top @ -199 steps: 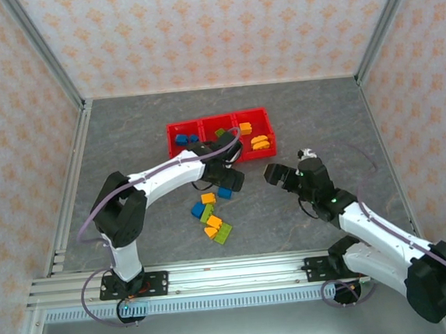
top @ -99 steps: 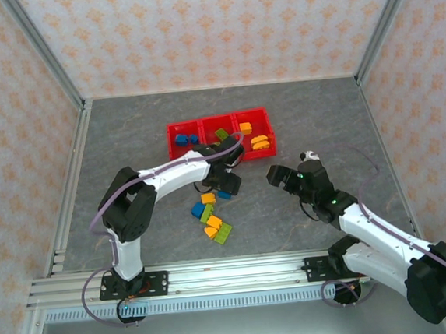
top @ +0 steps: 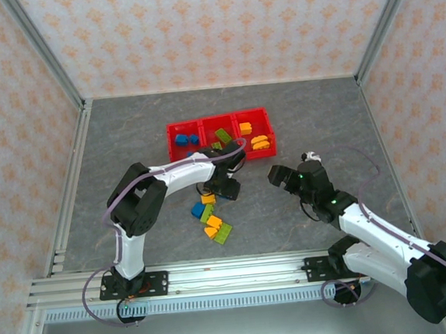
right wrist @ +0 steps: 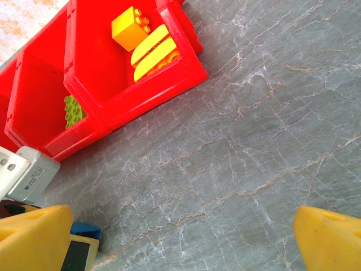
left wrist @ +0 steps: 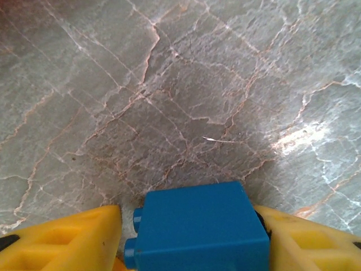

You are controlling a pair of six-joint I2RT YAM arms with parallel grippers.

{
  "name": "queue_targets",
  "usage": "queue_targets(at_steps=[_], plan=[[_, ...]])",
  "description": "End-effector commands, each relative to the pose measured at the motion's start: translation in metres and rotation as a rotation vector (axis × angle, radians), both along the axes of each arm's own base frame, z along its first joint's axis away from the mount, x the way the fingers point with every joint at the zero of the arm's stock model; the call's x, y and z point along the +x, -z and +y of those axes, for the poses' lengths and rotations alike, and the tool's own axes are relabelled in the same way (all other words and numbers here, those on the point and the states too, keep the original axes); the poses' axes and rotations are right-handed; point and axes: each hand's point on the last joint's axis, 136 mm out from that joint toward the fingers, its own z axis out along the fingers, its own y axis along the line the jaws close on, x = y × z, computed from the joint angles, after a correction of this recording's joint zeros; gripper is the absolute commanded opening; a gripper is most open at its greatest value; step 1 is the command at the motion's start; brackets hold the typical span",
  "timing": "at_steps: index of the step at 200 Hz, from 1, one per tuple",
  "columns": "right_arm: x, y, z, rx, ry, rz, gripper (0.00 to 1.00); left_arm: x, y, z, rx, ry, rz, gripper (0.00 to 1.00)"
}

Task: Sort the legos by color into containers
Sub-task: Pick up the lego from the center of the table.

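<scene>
Just in front of the containers (right wrist: 158, 84), the left gripper (top: 223, 184) brackets a blue lego (left wrist: 197, 231) with narrowed fingers (left wrist: 62, 240), likely bound for the leftmost bin; whether it grips yet cannot be told. The right gripper (top: 280, 175) hangs nearby, fingers spread wide, seemingly keeping clear.

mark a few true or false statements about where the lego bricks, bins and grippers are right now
1. A blue brick sits between the fingers of the left gripper. True.
2. The right gripper holds an orange brick. False: it is open and holds nothing.
3. The right-end bin contains orange-yellow bricks. True.
4. Every brick is already in a bin. False: several loose bricks lie on the table in front of the bins.
</scene>
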Motion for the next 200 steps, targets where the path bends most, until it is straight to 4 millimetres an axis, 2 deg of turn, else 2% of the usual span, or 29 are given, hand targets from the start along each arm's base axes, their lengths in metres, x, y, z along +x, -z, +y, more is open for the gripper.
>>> queue_targets(at_steps=[1, 47, 105, 136, 173, 200], plan=[[0.001, 0.003, -0.005, -0.011, 0.033, 0.0, 1.0, -0.006, 0.013, 0.001, 0.018, 0.014, 0.027, 0.61], [0.004, 0.0, -0.007, -0.041, 0.037, 0.007, 1.0, -0.003, 0.024, -0.007, 0.006, 0.022, 0.042, 0.52], [0.014, -0.016, -0.004, -0.069, 0.026, -0.022, 1.0, 0.001, 0.035, -0.008, 0.028, 0.015, 0.055, 0.36], [0.021, -0.017, -0.001, -0.046, 0.012, -0.039, 1.0, 0.008, 0.028, -0.007, 0.03, -0.012, 0.012, 0.33], [0.043, -0.029, 0.009, -0.053, -0.033, -0.019, 1.0, 0.011, 0.025, -0.015, -0.035, -0.087, -0.014, 0.24], [0.051, -0.034, 0.015, -0.082, -0.07, 0.004, 1.0, 0.021, 0.0, -0.02, -0.076, -0.11, -0.075, 0.2]])
